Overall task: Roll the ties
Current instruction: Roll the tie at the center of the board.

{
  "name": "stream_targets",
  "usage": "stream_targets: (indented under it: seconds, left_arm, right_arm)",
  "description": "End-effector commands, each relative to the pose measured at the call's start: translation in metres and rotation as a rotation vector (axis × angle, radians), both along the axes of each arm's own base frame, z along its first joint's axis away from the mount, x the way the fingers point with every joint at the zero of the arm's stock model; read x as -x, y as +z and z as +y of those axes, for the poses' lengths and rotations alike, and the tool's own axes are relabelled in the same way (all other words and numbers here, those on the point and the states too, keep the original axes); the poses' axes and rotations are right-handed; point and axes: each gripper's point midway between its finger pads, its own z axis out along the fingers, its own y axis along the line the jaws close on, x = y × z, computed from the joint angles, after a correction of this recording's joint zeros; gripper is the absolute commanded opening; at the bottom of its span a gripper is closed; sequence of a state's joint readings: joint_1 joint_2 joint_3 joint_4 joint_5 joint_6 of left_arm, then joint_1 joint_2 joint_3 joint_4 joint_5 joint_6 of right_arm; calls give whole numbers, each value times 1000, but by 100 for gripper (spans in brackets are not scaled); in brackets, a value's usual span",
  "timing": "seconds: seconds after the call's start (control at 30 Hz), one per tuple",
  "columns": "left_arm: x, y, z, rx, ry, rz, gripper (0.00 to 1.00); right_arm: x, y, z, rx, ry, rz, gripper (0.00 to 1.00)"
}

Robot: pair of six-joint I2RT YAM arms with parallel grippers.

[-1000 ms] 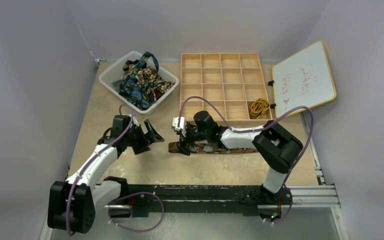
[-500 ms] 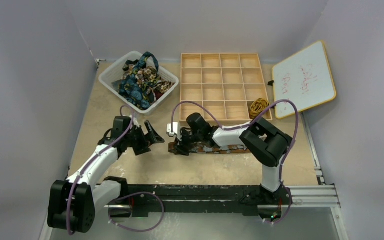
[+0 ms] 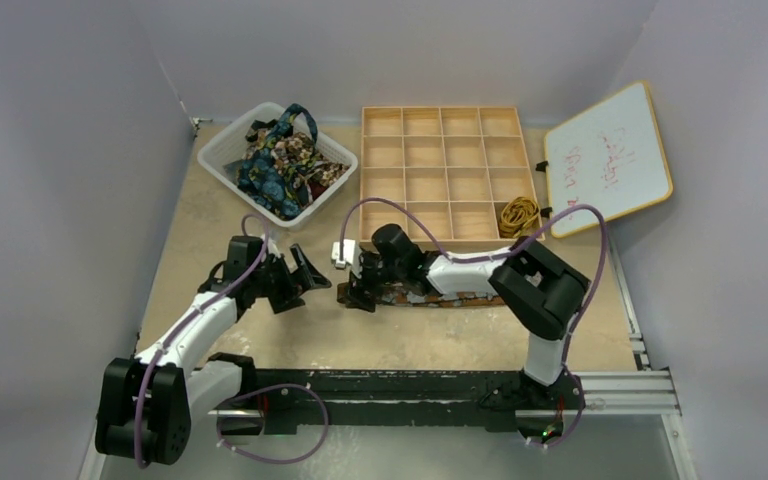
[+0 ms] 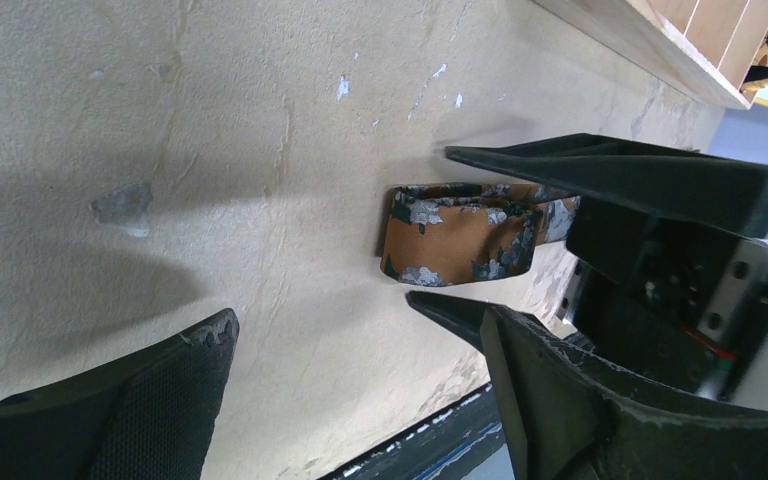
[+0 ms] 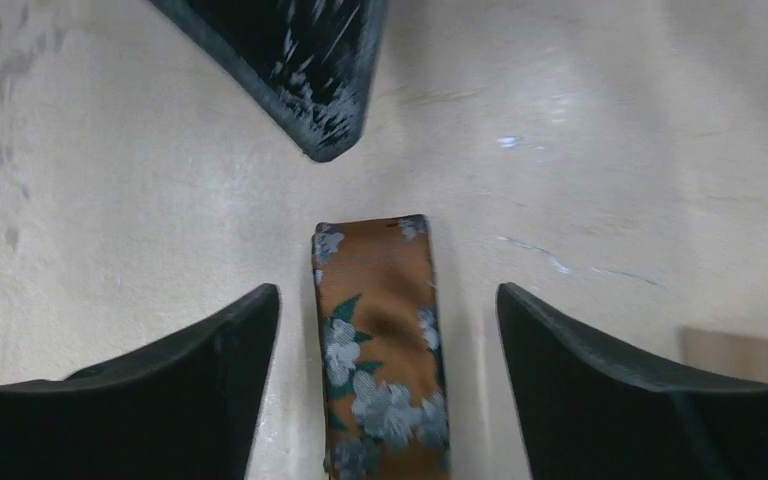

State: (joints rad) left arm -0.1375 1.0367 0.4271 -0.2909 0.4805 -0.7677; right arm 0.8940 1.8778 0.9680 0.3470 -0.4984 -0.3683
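Observation:
A brown tie with grey-green flowers [image 3: 460, 298] lies flat across the table's middle. Its left end shows in the right wrist view [image 5: 375, 330] and the left wrist view [image 4: 460, 232]. My right gripper [image 3: 353, 290] is open over that end, one finger on each side of the fabric [image 5: 385, 290], not touching it. My left gripper [image 3: 298, 278] is open and empty just left of the tie's end [image 4: 318, 310]. More ties [image 3: 280, 160] are piled in a white bin. A gold-yellow tie [image 3: 518, 213] sits rolled in a tray compartment.
The white bin [image 3: 222, 150] stands at the back left. A wooden compartment tray [image 3: 440, 150] is at the back centre, with a whiteboard [image 3: 608, 160] leaning at the right. The right gripper's finger [image 4: 610, 175] reaches into the left wrist view.
My right gripper has come down a little over the tie's left end. The left gripper has shifted only slightly.

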Motion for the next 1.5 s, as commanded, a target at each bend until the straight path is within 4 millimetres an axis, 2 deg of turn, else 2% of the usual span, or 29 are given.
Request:
stream_targets:
  seconds: [0.0,0.03,0.07,0.13,0.2,0.27,0.33,0.47,0.5,0.53,0.63,0.7,0.77,0.83,1.0,1.17,1.4,1.47]
  left_arm:
    - [-5,4,-2,31,5,-35,89]
    - [-5,5,-2,32,6,-37,89]
    - [-6,5,-3,33,4,-41,89]
    - [-6,4,-2,29,5,-48,89]
    - [-6,5,-1,24,9,-56,90]
    - [-7,7,0,21,15,-75,90]
    - [-7,8,0,27,18,-89,91]
    - [-9,10,-4,53,12,-113,91]
    - [-9,9,-4,55,9,-116,91]
    - [-9,7,-4,52,8,-113,91]
    - [-9,5,-6,58,-8,-106,91]
    - [-10,6,-11,82,-43,-119,92]
    - [-10,9,-16,108,-79,-131,93]
    - [-9,9,-19,122,-103,-131,92]
    - [-9,5,-19,122,-101,-125,91]
    - [-9,1,-19,117,-103,-114,91]
    - [-7,-3,-19,116,-107,-95,90]
    - [-9,-3,-19,114,-108,-97,90]
  right_arm:
    - [-32,85,7,-209,-204,-117,88]
    - [-36,98,1,-244,-264,-110,95]
    - [-42,114,-4,-305,-332,-103,99]
    - [-51,141,-26,-417,-520,-21,99]
    - [-64,154,-49,-493,-702,64,99]
    - [-68,159,-73,-564,-883,283,99]
    - [-68,153,-85,-553,-944,456,99]
    - [-59,146,-81,-500,-960,599,99]
    - [-58,141,-79,-487,-957,620,99]
    - [-47,131,-72,-460,-910,690,99]
    - [-34,92,-66,-333,-922,852,99]
    - [-36,89,-61,-381,-938,907,99]
    - [-22,74,-60,-345,-917,984,97]
    - [-23,64,-61,-317,-939,984,91]
    - [-18,61,-59,-297,-953,991,79]
    - [-17,42,-63,-235,-1025,1023,69]
    - [-6,44,-55,-237,-1006,1040,62]
    - [-6,37,-53,-209,-1004,1048,53]
